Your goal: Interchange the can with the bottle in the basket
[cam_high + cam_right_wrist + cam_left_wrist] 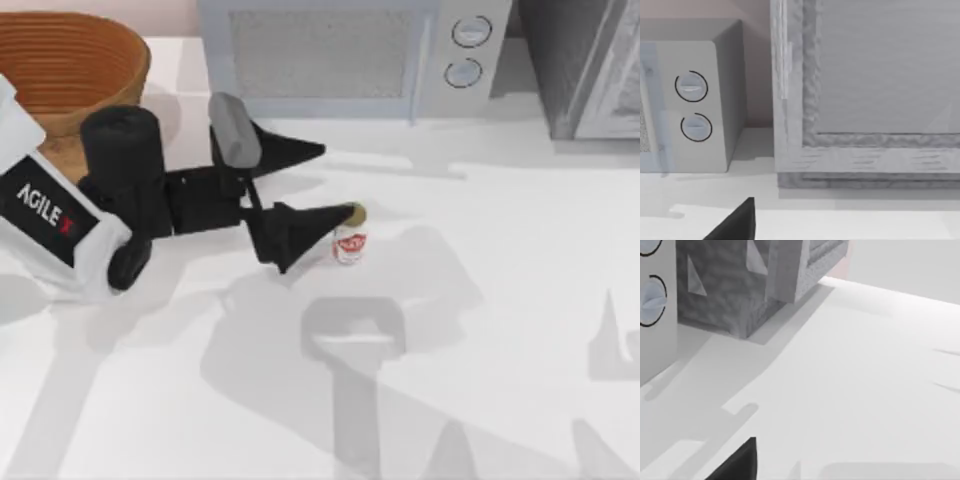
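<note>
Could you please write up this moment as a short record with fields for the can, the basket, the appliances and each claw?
can: upright on the white table, near the middle
basket: far left corner of the table, bottle not visible inside it
left claw: open, well above the table, one finger tip by the can's top
microwave: at the back, two round dials
grey cabinet: back right corner

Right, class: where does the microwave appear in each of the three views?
Top view: microwave at the table's back, near the middle.
Left wrist view: its dial panel, beside the grey cabinet.
Right wrist view: same panel, beside that cabinet.
Shared landmark: the two round dials.
</note>
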`<state>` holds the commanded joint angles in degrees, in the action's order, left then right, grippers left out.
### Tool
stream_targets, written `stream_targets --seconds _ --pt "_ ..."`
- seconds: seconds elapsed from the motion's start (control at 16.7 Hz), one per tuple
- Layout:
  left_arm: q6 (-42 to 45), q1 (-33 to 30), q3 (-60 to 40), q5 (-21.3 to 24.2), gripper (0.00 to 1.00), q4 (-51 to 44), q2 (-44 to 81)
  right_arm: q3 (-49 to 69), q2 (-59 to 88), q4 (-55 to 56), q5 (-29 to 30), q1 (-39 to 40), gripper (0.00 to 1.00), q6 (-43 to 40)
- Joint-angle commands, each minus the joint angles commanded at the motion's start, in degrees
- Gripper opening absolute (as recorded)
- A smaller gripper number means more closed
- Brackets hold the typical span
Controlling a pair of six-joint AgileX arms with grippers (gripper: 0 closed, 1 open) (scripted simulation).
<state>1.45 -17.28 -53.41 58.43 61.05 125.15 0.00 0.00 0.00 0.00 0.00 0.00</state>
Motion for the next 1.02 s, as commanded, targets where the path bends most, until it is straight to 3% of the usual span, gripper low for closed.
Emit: stream_targets --seconds 0.66,1.02 --pt "1.21 6.08 35.62 -35.44 1.00 -35.52 -73.86 0.00 0.00 0.00 0.00 0.00 1.00 0.00" --pt "0.10 12.33 48.47 -50.44 1.00 -51.89 -108.24 0.00 0.00 0.00 0.00 0.00 1.00 0.00"
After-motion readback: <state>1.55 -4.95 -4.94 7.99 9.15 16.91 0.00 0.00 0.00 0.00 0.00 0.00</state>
